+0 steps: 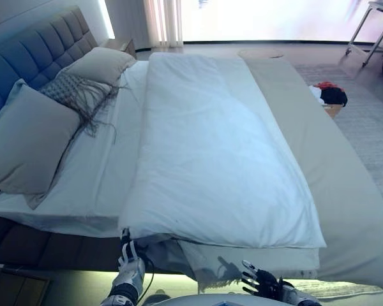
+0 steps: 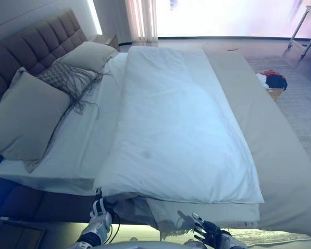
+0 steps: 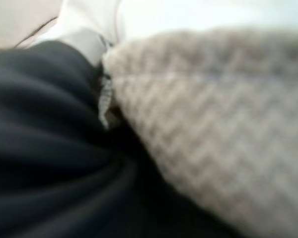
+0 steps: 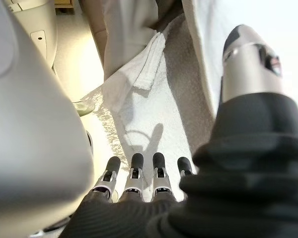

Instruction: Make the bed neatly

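Observation:
The bed has a white duvet (image 1: 210, 146) folded in a long strip across its middle, over a white sheet (image 1: 102, 172). A beige blanket (image 1: 332, 172) covers the foot side at the right. Two large pillows (image 1: 25, 140) (image 1: 99, 64) and a grey fringed cushion (image 1: 76, 92) lie by the headboard (image 1: 25, 51). My left hand (image 1: 131, 271) is at the duvet's near left corner, right at its lower edge; its wrist view shows a grey knit cloth (image 3: 213, 124) and a dark cloth up close. My right hand (image 1: 262, 280) is open and empty, below the bed's near edge, its fingers (image 4: 134, 173) straight toward a hanging grey knit throw (image 4: 164, 109).
A box with dark and red clothes (image 1: 329, 95) stands on the floor beyond the bed's foot side. A nightstand (image 1: 121, 44) is at the far head corner, another (image 1: 13, 284) at the near left. A metal rack (image 1: 376, 25) stands far right.

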You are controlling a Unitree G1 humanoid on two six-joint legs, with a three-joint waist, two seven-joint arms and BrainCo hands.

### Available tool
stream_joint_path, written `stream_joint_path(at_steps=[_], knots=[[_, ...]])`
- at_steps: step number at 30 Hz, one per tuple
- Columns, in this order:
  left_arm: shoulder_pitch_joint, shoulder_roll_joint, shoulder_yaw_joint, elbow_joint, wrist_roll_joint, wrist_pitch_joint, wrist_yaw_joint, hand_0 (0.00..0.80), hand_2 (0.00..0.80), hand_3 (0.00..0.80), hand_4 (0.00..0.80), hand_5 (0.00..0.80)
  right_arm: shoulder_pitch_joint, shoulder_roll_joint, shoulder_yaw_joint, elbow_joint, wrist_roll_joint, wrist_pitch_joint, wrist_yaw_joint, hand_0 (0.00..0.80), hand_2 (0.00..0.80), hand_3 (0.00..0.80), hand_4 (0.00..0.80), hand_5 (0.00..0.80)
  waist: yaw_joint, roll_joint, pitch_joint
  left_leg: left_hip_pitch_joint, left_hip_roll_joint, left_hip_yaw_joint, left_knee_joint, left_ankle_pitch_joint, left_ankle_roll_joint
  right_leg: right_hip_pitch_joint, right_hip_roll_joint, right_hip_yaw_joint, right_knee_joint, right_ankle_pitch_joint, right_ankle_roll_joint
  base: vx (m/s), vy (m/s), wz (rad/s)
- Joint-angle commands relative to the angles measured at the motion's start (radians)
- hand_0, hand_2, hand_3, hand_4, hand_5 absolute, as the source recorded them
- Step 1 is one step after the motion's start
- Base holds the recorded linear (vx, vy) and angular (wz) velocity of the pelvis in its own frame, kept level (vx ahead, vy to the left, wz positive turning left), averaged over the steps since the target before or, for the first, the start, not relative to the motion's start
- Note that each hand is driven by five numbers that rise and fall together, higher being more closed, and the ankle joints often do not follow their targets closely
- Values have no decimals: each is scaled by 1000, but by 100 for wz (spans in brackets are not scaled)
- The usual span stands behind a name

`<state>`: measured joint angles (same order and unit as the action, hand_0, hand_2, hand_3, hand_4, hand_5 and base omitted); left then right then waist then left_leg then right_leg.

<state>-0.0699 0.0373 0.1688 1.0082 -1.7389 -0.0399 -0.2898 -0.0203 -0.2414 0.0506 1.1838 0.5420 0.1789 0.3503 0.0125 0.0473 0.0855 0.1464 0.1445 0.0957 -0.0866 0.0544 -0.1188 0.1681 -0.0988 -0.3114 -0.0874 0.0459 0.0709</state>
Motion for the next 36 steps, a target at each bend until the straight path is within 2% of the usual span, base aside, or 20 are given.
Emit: stream_joint_path(at_steps=[1, 6, 14, 19, 24, 28, 36], knots=[[-13, 164, 180, -38, -6, -62, -110, 800, 800, 800, 800, 800, -44, -16, -42, 70, 13, -43, 9, 0, 0, 0, 0, 0, 63, -26, -26, -15, -52, -26, 42, -26, 41, 6, -87, -2, 88, -37, 20, -53, 76, 8], [26, 230, 301, 30, -25, -88, -85, 800, 800, 800, 800, 800, -50, -33, -77, 98, 23, -50, 9, 0, 0, 0, 0, 0, 94, -22, -35, -19, -62, -47, 41, -24, 41, 16, -95, -27, 76, -36, 23, -49, 66, 4], [106, 401, 519, 184, 35, -71, -13, 800, 800, 800, 800, 800, -62, -50, -93, 116, 62, -78, 12, 0, 0, 0, 0, 0, 142, -13, -49, -32, -73, -72, 36, -19, 43, 22, -104, -63, 55, -30, 34, -49, 57, 4], [144, 508, 602, 247, 73, -46, -32, 800, 800, 800, 800, 800, -74, -59, -78, 121, 80, -88, 8, 0, 0, 0, 0, 0, 169, -7, -52, -46, -80, -84, 38, -17, 47, 20, -111, -85, 48, -26, 40, -51, 57, -5], [162, 582, 633, 262, 124, -19, -21, 800, 800, 800, 800, 800, -80, -63, -56, 118, 103, -95, 6, 0, 0, 0, 0, 0, 189, -5, -55, -56, -86, -96, 39, -18, 51, 17, -117, -104, 48, -26, 45, -40, 41, -2], [163, 580, 629, 257, 135, -15, 3, 800, 800, 800, 800, 800, -78, -65, -49, 116, 102, -99, 13, 0, 0, 0, 0, 0, 199, -6, -49, -59, -89, -105, 41, -26, 52, 13, -121, -112, 56, -36, 48, -47, 47, -2], [195, 475, 600, 242, 151, -26, 14, 800, 800, 800, 800, 800, -72, -86, -67, 114, 80, -100, 14, 0, 0, 0, 0, 0, 226, -21, -18, -76, -89, -123, 64, -37, 51, 11, -127, -129, 63, -46, 44, -64, 60, 9]])
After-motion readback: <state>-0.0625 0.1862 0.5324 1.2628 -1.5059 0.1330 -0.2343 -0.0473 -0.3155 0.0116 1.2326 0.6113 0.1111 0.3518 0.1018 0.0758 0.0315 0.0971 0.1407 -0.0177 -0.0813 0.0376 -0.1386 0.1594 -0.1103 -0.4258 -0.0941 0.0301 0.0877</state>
